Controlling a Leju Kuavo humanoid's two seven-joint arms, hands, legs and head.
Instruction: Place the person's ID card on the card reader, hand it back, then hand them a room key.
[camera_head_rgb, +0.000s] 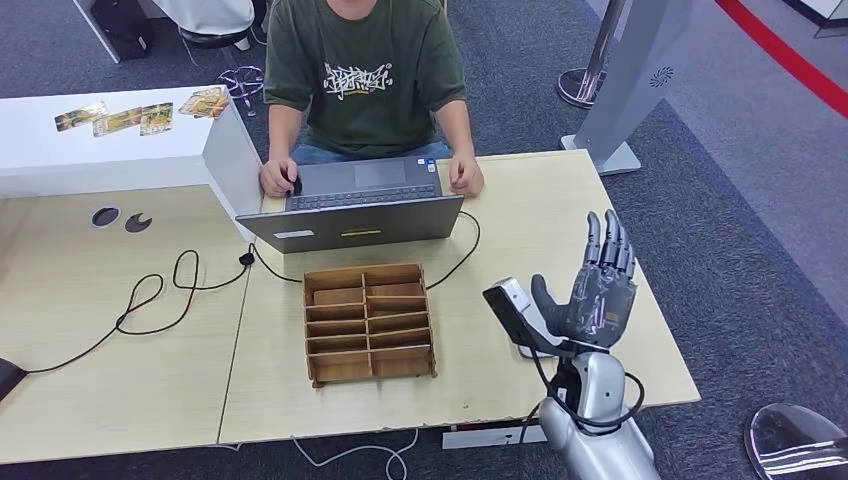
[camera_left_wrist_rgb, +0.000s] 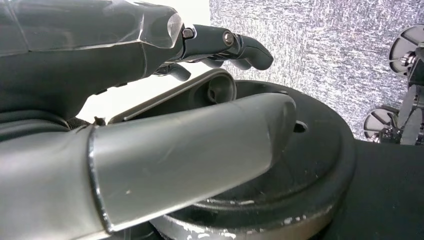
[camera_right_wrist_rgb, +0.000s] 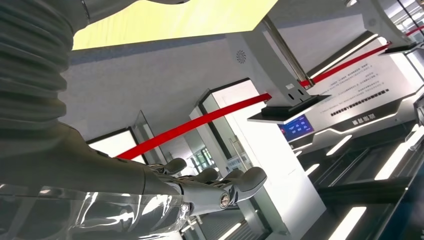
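A: Right hand (camera_head_rgb: 598, 290)?
B: Raised, fingers spread, empty. Left hand (camera_left_wrist_rgb: 150, 100): lowered, empty.
A: ID card?
B: Not visible; likely thin, stiff, slippery — pinch edges. Grey-white card reader (camera_head_rgb: 520, 315) at nine o'clock of that hand.

Laptop (camera_head_rgb: 352, 205), wooden organizer (camera_head_rgb: 368, 323), black cable (camera_head_rgb: 150, 295)
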